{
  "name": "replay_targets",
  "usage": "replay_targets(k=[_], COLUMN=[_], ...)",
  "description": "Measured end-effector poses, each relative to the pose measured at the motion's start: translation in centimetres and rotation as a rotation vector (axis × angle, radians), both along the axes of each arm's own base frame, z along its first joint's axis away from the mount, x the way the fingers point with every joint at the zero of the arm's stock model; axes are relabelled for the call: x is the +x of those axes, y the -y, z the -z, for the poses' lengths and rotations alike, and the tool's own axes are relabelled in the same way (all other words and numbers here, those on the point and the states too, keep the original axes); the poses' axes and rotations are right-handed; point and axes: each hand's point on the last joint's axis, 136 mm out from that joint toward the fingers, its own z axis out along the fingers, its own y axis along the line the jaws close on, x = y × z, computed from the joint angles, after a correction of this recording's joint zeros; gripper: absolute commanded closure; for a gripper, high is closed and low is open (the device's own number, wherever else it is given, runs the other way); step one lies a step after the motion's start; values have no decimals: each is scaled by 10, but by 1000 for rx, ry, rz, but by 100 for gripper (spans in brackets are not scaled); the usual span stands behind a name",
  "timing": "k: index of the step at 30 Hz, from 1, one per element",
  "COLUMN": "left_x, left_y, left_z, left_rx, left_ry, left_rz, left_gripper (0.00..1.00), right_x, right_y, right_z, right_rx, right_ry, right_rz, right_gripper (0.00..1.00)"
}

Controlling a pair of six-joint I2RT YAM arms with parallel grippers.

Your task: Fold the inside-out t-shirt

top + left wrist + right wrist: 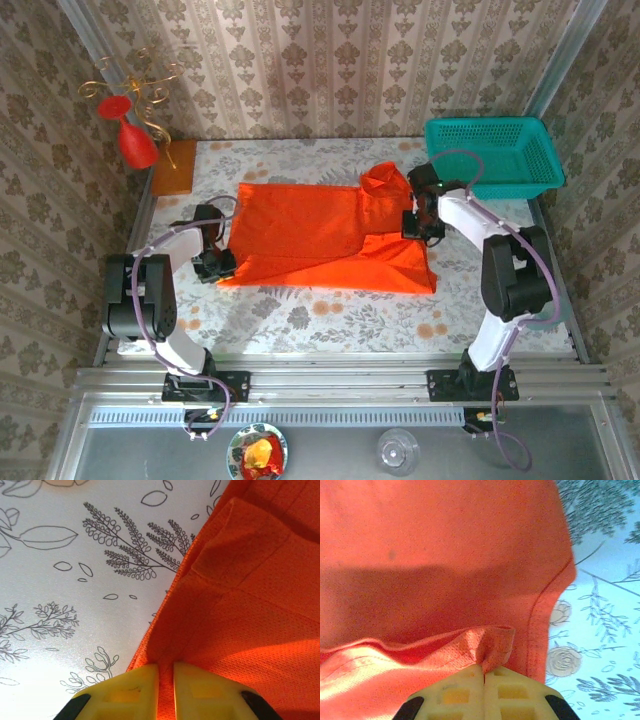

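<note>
While the inside-out t-shirt (320, 235) lies partly folded on the worktop (330, 315), the left tool (166, 682) is slightly open at its left edge and the right tool (484, 680) clamps a right-side fold; further folds seemingly remain.

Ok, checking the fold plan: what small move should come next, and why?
Probably raise both grippers slightly together. The left gripper is slightly open at the left edge of the t-shirt, the right gripper is shut on a bunched fold at its right side, and the rest lies flat, so lifting frees cloth for folding over.
</note>
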Motion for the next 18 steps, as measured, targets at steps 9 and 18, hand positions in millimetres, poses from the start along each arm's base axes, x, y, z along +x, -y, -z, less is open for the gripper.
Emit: replay_targets(k=[9, 18], left_x=[-1, 3], left_y=[1, 11], left_z=[-2, -24], left_rx=[-10, -51], left_ry=[15, 60], left_rz=[-10, 4], left_gripper=[80, 78], right_x=[-6, -40], right_y=[12, 9], right_z=[21, 6], right_rx=[-10, 19], right_ry=[-67, -61], right_rz=[37, 63], right_gripper=[60, 55])
